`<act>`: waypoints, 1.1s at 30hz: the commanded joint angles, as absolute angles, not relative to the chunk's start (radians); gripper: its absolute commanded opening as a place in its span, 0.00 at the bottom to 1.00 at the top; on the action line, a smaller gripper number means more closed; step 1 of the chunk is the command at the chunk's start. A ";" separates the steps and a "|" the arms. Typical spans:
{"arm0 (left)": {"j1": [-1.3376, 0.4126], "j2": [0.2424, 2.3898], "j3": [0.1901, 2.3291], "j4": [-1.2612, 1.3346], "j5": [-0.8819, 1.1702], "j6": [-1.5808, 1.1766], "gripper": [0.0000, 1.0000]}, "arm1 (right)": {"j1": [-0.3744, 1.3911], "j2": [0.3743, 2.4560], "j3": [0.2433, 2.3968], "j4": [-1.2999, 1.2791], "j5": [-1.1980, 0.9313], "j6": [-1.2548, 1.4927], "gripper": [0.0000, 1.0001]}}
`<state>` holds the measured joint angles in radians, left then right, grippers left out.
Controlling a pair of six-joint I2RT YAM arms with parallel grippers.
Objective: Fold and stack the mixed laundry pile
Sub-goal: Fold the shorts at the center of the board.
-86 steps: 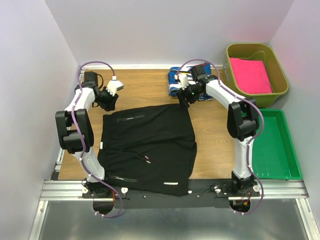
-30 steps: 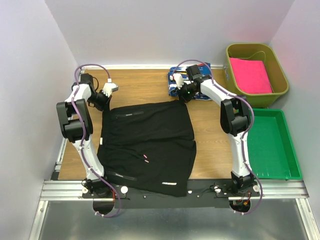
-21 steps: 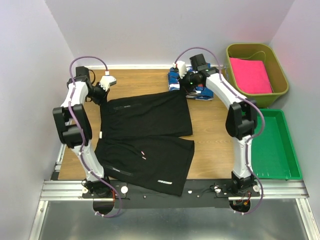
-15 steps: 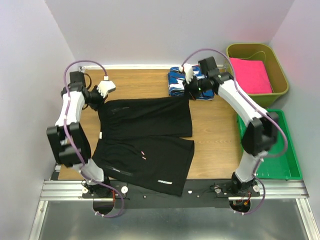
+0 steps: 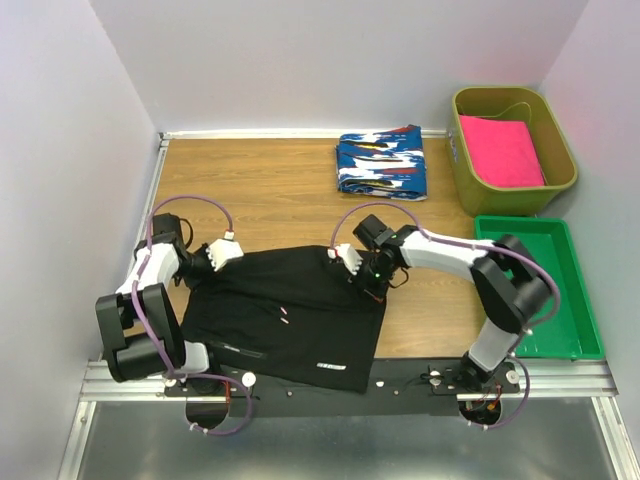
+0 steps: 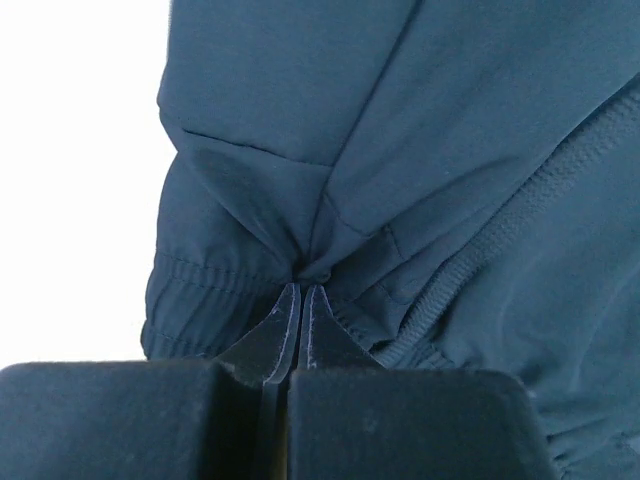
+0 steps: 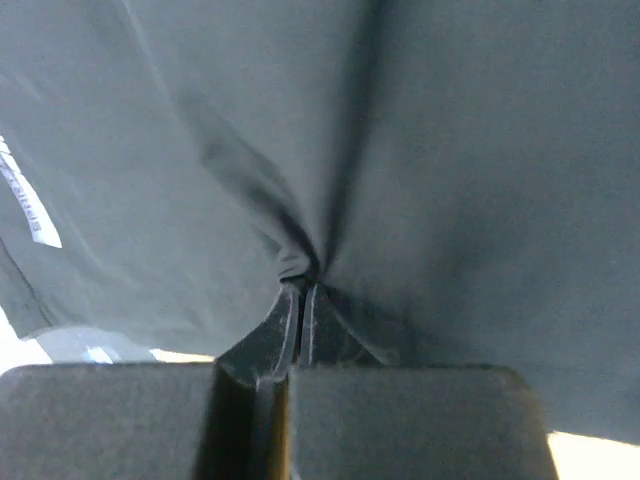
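Black garment (image 5: 290,305), lying on the table (image 5: 260,190), spans from my left gripper (image 6: 300,290) to my right gripper (image 7: 303,287). Both pairs of fingers are clamped on pinched folds of it. The blue patterned cloth (image 5: 381,163) lies folded well beyond my right fingers.

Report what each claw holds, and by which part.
Both hold the black garment. The left claw pinches its far left corner by the gathered band. The right claw pinches a fold near its right side.

The black garment (image 5: 290,305) is smooth, matt cloth, ribbed along its gathered edge; beneath it, the desk (image 5: 260,195) is grained, low-sheen wood.
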<state>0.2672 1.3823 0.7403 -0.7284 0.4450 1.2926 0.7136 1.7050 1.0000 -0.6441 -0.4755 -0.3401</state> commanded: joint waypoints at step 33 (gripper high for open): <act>0.267 1.247 1.002 -0.928 0.508 1.385 0.00 | 0.485 1.574 1.304 -0.854 -0.403 -0.503 0.01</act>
